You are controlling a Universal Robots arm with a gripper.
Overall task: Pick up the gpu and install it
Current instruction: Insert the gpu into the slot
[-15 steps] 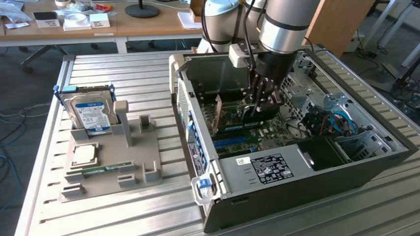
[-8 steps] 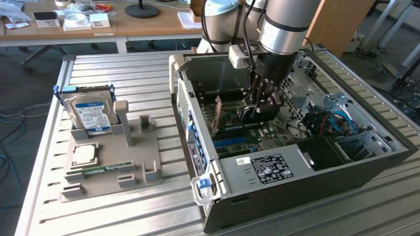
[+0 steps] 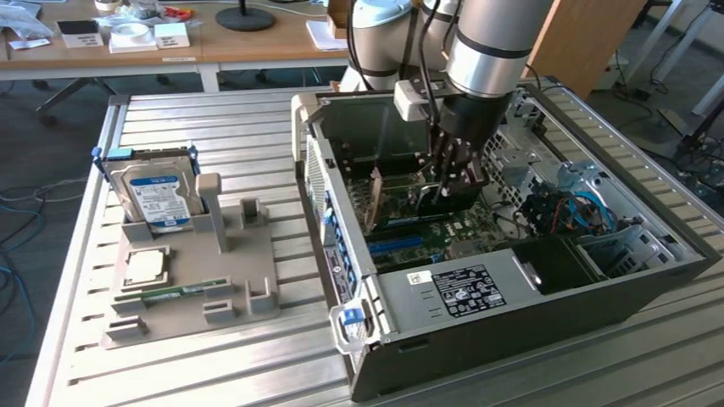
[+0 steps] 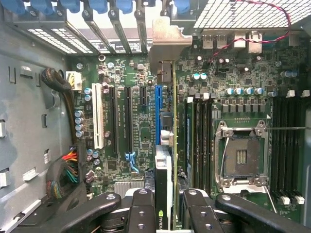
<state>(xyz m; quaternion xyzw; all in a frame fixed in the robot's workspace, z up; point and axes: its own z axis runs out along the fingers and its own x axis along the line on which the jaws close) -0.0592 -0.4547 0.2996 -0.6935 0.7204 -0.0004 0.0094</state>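
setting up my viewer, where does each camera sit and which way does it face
Exterior view: off the arm, raised above the table, looking down into the open computer case; the arm and gripper show, gripping the gpu.
Wrist view: on the wrist, looking along the fingers at the motherboard; the fingers show.
Shared: gripper, gpu, case interior.

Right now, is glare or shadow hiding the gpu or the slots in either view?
Wrist view: light through the rear vents blows out that strip, but the gpu and slots are evenly lit. Exterior view: light glares off the table; the case interior lies in shade under the arm.
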